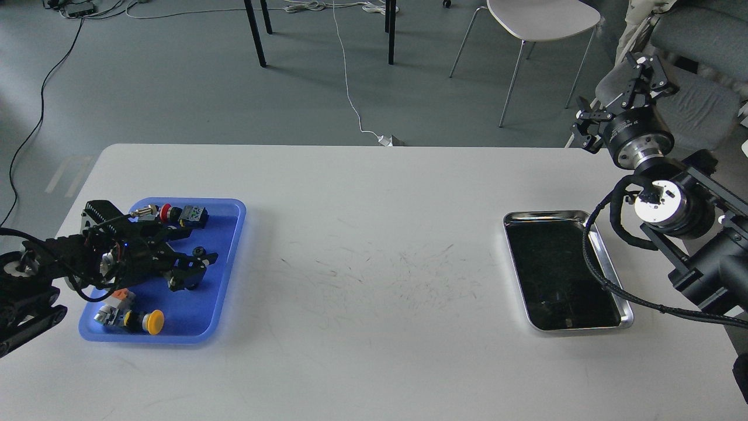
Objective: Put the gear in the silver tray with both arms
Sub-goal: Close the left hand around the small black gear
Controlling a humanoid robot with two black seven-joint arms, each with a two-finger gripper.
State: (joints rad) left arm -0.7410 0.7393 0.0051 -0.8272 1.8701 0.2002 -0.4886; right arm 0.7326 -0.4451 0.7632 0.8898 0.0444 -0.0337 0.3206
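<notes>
The silver tray [625,307] lies empty at the right of the white table. A small dark round part [199,251], which may be the gear, lies in the blue tray [193,321] at the left. My left gripper [203,269] is open low over the blue tray, its fingers [198,257] spread beside that part, and holds nothing that I can see. My right gripper [606,96] is open and empty, raised beyond the table's far right corner, above and behind the silver tray.
The blue tray also holds a yellow-capped button [153,321], an orange-topped part [120,297], a red-tipped part [165,211] and a small grey block [194,216]. A white chair [540,20] and floor cables lie beyond the table.
</notes>
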